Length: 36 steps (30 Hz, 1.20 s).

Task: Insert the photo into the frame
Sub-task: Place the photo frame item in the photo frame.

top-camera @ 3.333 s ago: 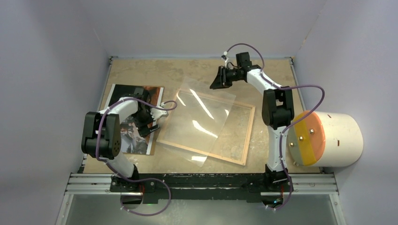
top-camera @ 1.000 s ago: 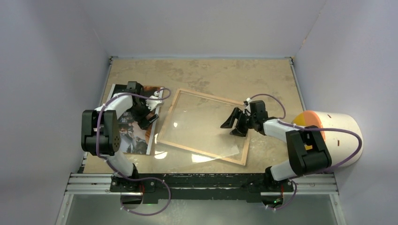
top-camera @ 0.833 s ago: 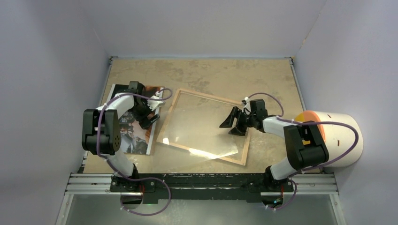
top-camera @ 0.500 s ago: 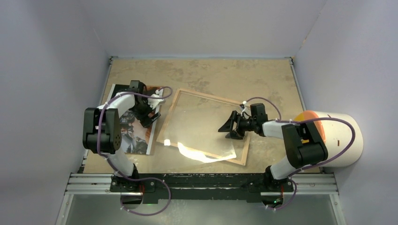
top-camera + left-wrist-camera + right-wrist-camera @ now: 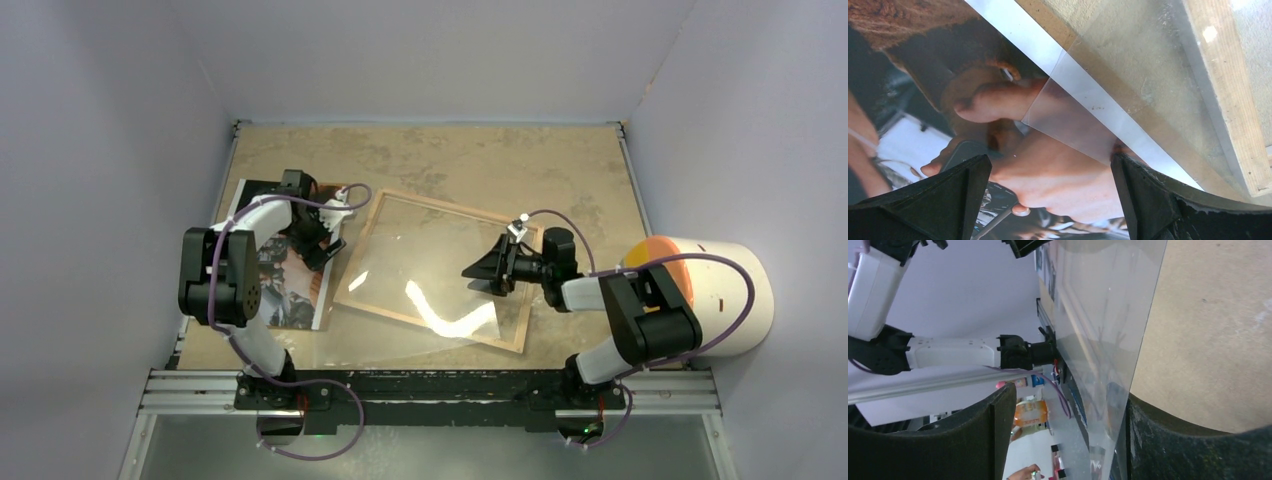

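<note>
The photo (image 5: 283, 285) lies flat at the table's left, dark with orange and white patches. My left gripper (image 5: 318, 243) hovers open over its right border; in the left wrist view its fingers (image 5: 948, 200) straddle the photo (image 5: 1048, 175). The wood-coloured frame (image 5: 450, 208) lies in the middle. A clear sheet (image 5: 420, 262) rests across it, one corner (image 5: 1073, 117) overlapping the photo. My right gripper (image 5: 478, 275) stands open astride the sheet's right edge. In the right wrist view the sheet (image 5: 1103, 315) runs between the jaws, close to the right finger (image 5: 1188, 450).
A white cylinder with an orange and yellow face (image 5: 700, 295) lies at the table's right edge beside the right arm. Grey walls close in the table (image 5: 450, 160) on three sides. The frame's rail (image 5: 1228, 90) runs just right of the photo.
My right gripper has slid toward the near side and turned along the sheet's right edge; the sheet shifted with it and its glare moved. The left gripper has hardly moved.
</note>
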### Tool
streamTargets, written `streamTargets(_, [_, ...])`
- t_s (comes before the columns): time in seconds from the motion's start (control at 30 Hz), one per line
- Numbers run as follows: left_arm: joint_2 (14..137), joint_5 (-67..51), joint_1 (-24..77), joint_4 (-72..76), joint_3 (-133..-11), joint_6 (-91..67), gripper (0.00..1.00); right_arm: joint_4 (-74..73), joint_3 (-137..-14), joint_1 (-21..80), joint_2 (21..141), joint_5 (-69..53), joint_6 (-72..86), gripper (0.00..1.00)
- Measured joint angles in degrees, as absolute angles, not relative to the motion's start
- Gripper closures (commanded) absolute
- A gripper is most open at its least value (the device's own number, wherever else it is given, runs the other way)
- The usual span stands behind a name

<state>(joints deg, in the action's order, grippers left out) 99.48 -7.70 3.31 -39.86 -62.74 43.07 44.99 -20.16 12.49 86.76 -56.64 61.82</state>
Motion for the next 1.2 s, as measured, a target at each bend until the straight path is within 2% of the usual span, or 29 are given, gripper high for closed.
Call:
streamTargets(0.1, [99.48, -7.14, 3.88, -39.83, -62.67, 43.09, 0.0, 46.24, -20.91, 12.82, 86.98, -58.19, 61.98, 0.37])
streamTargets(0.23, [99.48, -6.76, 4.49, -39.88, -62.67, 43.09, 0.0, 34.85, -26.52, 14.52, 87.05, -57.91, 54.96, 0.5])
streamTargets(0.4, [99.48, -6.7, 4.64, -39.88, -62.67, 43.11, 0.01, 24.53, -32.14, 15.27, 87.07, -57.52, 47.79, 0.76])
streamTargets(0.53, [99.48, -6.74, 4.64, -39.9, -62.67, 43.27, 0.01, 18.87, -34.39, 15.81, 87.99, -57.52, 43.7, 0.73])
streamTargets(0.57, [99.48, -6.74, 4.64, -39.92, -62.67, 43.35, 0.01, 17.76, -34.94, 16.21, 88.62, -57.54, 42.81, 0.77])
streamTargets(0.63, [99.48, -6.74, 4.64, -39.92, -62.67, 43.66, 0.0, 16.12, -35.48, 17.21, 89.32, -57.58, 41.36, 1.0])
streamTargets(0.9, [99.48, -7.03, 4.62, -42.33, -65.63, 43.83, 0.0, 12.58, -35.57, 18.85, 86.04, -55.11, 40.07, 1.0])
streamTargets(1.07, [99.48, -8.86, 3.51, -44.47, -75.66, 42.04, 0.0, 12.34, -34.87, 18.02, 74.46, -49.12, 41.98, 1.0])
streamTargets(1.2, [99.48, -10.26, 2.07, -44.14, -81.49, 40.45, 0.0, 11.7, -31.75, 12.91, 65.76, -45.89, 44.29, 1.0])
